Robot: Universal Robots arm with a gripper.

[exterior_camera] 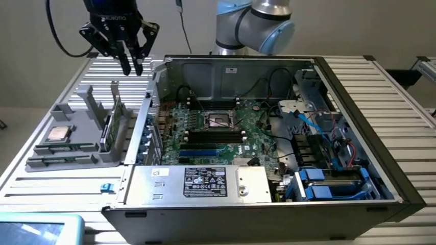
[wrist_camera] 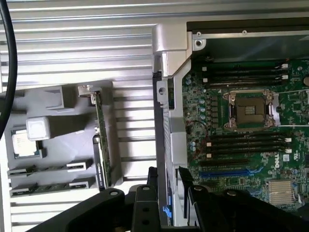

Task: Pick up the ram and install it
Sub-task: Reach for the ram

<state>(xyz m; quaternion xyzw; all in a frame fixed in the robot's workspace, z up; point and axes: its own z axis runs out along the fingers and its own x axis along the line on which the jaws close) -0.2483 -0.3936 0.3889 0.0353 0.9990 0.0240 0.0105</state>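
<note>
Grey tray on the ribbed metal table holds the ram standing on edge near the CPU, the exterior view setting the empty, spread gripper well apart from it, the wrist view looking past its fingertips to the open case's motherboard.

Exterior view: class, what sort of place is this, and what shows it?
Likely a robot PC-assembly bench: an open case on a slatted table, a grey fixture holding ram and a processor, the tool overhead.
</note>
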